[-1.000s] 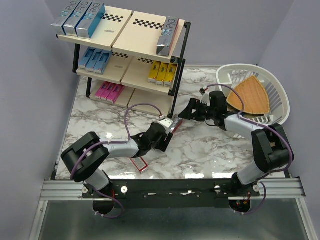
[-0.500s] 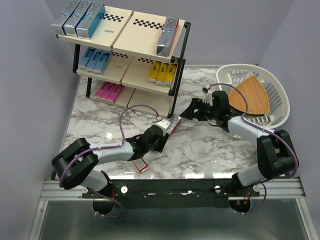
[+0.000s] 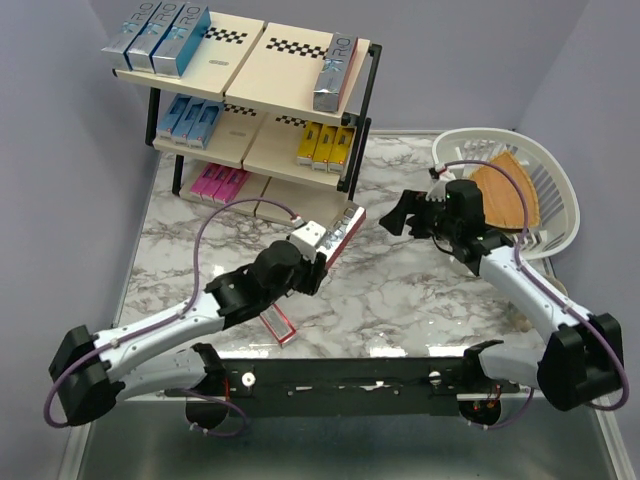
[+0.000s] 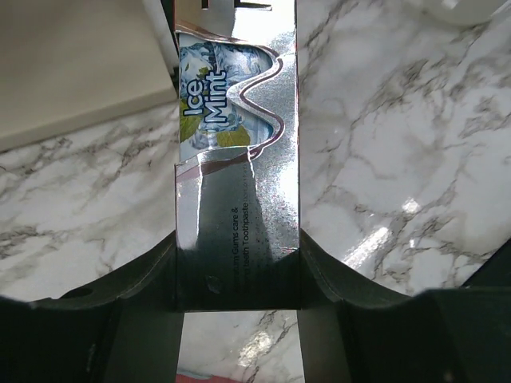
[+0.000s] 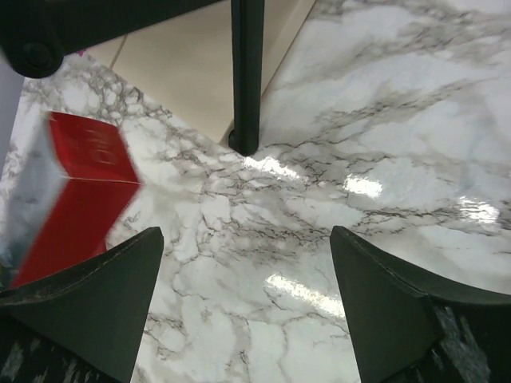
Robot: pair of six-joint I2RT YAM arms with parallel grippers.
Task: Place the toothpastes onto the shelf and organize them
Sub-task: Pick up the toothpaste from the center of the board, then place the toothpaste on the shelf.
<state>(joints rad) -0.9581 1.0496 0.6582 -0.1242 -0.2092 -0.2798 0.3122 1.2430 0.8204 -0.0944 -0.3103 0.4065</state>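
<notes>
Over the glossy marble-look worktop (image 3: pixel 420 290) in the top view, my left tool (image 3: pixel 330 243) is clamped on a long silver cardboard toothpaste box (image 3: pixel 348 220) with a red edge. The box sits just in front of the three-tier shelf (image 3: pixel 260 70), which has a black metal frame and beige boards. My worry is clipping a front post on the way in, which could twist the box out of line. The right tool (image 3: pixel 397 215) gapes wide and empty close by, so the arms could also bump. A flat red carton (image 3: pixel 278 326) lies by my left forearm, where a sweep could knock it.

Left wrist view: the fingers (image 4: pixel 148 275) pinch the box (image 4: pixel 237 159) at its near end. Most of its length sticks out ahead toward the pale bottom board (image 4: pixel 72 72). The foil finish looks slick, so I reckon it could pivot in the grip.

Right wrist view: the fingers (image 5: pixel 88 303) stand far apart with only shiny marble between them. There's a matte black post (image 5: pixel 246 72) ahead, and a blurry red-and-silver carton (image 5: pixel 80 199) to the left that's probably the same box.
</notes>
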